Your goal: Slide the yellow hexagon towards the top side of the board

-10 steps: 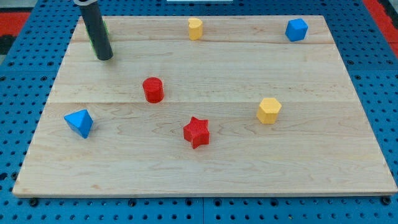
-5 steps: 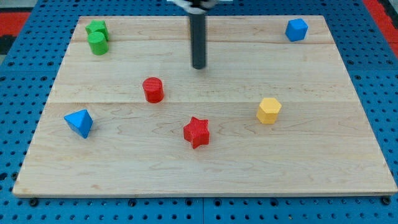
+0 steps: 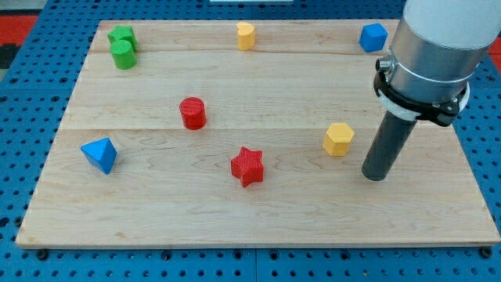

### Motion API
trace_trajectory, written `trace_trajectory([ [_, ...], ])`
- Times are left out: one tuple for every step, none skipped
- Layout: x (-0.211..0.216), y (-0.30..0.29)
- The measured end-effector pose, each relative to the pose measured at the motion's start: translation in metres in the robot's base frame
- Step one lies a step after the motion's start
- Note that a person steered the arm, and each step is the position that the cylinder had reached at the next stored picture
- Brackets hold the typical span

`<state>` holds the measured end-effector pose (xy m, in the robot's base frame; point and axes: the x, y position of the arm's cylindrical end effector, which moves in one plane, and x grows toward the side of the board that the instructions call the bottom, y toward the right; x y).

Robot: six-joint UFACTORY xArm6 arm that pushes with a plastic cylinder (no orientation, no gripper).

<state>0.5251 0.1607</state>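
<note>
The yellow hexagon (image 3: 338, 139) lies on the wooden board (image 3: 258, 211), right of the middle. My tip (image 3: 375, 175) rests on the board just to the view's right of the hexagon and a little below it, apart from it by a small gap. The rod rises up and to the right into the grey arm body at the view's top right.
A second yellow block (image 3: 246, 35) sits near the top edge. A blue block (image 3: 373, 37) is at the top right, two green blocks (image 3: 121, 46) at the top left. A red cylinder (image 3: 192, 113), a red star (image 3: 247, 166) and a blue triangular block (image 3: 100, 154) lie left of the hexagon.
My tip has swept from the top left of the board across its middle to the lower right, ending beside the yellow hexagon. No block has moved.
</note>
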Motion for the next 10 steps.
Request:
trace_trajectory([
  [-0.002,0.0],
  [-0.013,-0.01],
  [-0.024,-0.029],
  [-0.034,-0.052],
  [-0.041,-0.062],
  [-0.046,-0.062],
  [-0.056,-0.062],
  [-0.063,-0.062],
  [-0.069,-0.06],
  [-0.073,-0.046],
])
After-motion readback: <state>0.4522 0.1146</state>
